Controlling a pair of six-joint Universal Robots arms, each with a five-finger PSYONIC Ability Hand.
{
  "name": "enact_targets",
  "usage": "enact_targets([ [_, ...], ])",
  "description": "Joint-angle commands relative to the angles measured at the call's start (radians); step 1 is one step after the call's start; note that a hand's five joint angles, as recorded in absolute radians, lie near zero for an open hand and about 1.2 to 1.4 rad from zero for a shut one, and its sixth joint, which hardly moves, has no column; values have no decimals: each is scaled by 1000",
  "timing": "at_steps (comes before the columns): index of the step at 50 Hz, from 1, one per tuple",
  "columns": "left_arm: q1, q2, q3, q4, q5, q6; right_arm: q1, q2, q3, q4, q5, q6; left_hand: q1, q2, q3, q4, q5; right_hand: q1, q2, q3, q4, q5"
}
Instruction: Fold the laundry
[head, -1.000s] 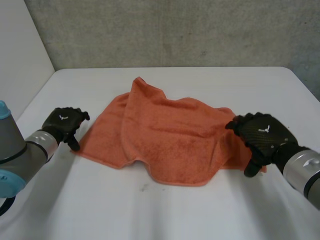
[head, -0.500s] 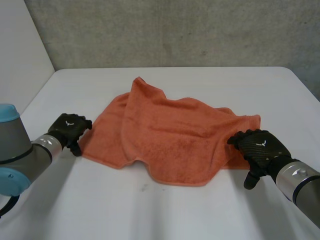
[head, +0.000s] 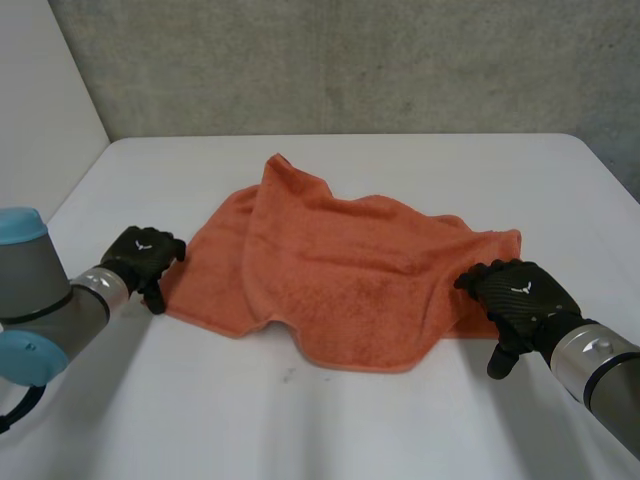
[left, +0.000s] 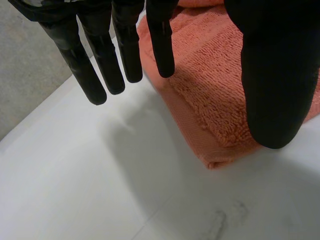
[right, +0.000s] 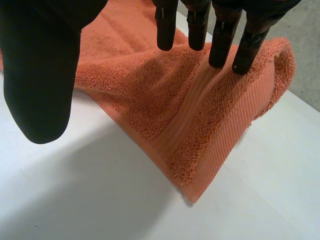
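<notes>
An orange towel (head: 340, 270) lies rumpled and partly folded over itself in the middle of the white table (head: 400, 420). My left hand (head: 145, 255) hovers at the towel's near left corner (left: 215, 160). Its fingers (left: 100, 65) are straight over the bare table just off the edge, and its thumb (left: 275, 75) is above the cloth; it is open and holds nothing. My right hand (head: 520, 295) sits at the towel's right end. Its straight fingers (right: 220, 35) are above the striped hem (right: 200, 130) and its thumb (right: 42, 65) is out over the table, so it is open too.
A grey concrete wall (head: 350, 60) runs behind the table's far edge, and a pale wall (head: 40, 110) stands at the left. Bare tabletop lies in front of the towel between my two arms.
My left hand has come down at the towel's left corner, its fingers closing in a little. My right hand has drawn back toward me, uncovering the towel's far right corner.
</notes>
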Motion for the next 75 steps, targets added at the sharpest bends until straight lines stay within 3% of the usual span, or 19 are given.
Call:
enact_targets([
  [1,-9,-6,27,1,0,-2,0,1,0,0,0,0,126,127,126,122,153,81,66,53,57,47],
  [16,-18,-41,58,1,0,-2,0,13,0,-2,0,-3,302,303,302,298,329,81,66,53,57,47],
  [26,-19,-17,59,2,-2,-14,0,13,0,-2,1,-3,889,890,889,885,916,81,66,53,57,47],
  [39,-24,22,39,-2,-5,-14,0,12,0,0,1,-3,889,890,889,885,916,84,69,56,60,50],
  [43,-27,54,-8,-7,-2,-6,2,12,0,0,1,-3,532,533,532,528,559,84,69,56,60,50],
  [45,-29,75,-45,-7,2,-2,0,12,0,0,1,-3,218,219,219,214,246,84,69,56,60,50],
  [47,-29,86,-65,-5,2,-2,0,12,0,0,1,-3,100,101,101,96,127,84,69,56,60,50],
  [75,-27,-1,16,-2,-2,-2,6,16,6,-2,1,-6,205,206,206,202,233,84,69,56,60,50],
])
